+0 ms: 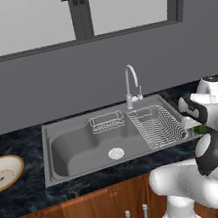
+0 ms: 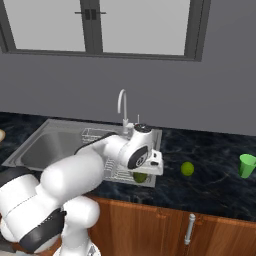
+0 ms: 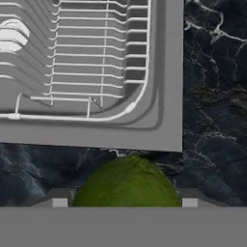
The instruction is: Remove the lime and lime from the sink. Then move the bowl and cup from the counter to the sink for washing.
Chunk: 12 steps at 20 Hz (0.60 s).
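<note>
Dark green lime (image 3: 126,182) sits closest to the hand camera, between the two dark finger tips of the end effector (image 3: 124,198), which stand wide apart on either side of it; whether the tips are touching the fruit cannot be told. From the right base view this same lime (image 2: 140,177) peeks out under the white hand at the front right corner of the sink (image 2: 50,145), over the black marbled worktop (image 2: 215,180).

Just beyond the fruit in the hand view runs the sink's grey steel rim, and past it a wire rack (image 3: 91,62) lying in the basin.

A second, brighter yellow-green lime (image 2: 187,168) rests on the worktop to the right of the sink, apart from the hand. Farther right, near the picture's edge, stands the small bright green cup (image 2: 247,165), upright on the worktop.

From the left base view, the bowl (image 1: 4,171) with its tan rim and white inside sits on the worktop left of the sink, well apart from the arm. The basin shows a round white drain (image 1: 116,153), two wire racks, and a curved chrome faucet (image 1: 132,84) behind it.
</note>
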Motion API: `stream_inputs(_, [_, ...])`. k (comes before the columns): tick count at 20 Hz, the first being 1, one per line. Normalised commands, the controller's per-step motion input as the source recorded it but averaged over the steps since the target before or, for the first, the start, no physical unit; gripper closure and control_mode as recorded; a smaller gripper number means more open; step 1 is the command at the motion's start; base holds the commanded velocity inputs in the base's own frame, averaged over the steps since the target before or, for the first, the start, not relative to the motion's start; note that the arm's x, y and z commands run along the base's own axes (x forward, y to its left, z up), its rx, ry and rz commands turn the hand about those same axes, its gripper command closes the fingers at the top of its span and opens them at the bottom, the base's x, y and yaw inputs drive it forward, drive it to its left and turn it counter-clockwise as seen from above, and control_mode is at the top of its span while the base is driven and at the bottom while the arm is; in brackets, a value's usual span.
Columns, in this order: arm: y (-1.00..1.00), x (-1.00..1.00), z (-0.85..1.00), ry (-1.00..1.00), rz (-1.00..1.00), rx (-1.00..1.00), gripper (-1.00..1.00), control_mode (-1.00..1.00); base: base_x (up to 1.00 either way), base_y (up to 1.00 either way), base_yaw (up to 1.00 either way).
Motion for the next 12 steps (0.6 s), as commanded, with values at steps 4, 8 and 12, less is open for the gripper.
stream_inputs(4, [-0.49, 0.13, 0.0, 0.05, 0.0, 0.0, 1.0, -1.0, 0.0, 0.0, 0.0])
stream_inputs(8, [-0.52, 0.13, -0.01, 0.04, 0.0, 0.0, 1.0, -1.0, 0.0, 0.0, 0.0])
stream_inputs(12, [-0.5, 0.14, -0.01, 0.08, 0.0, 0.02, 1.0, -1.0, 0.0, 0.0, 0.0])
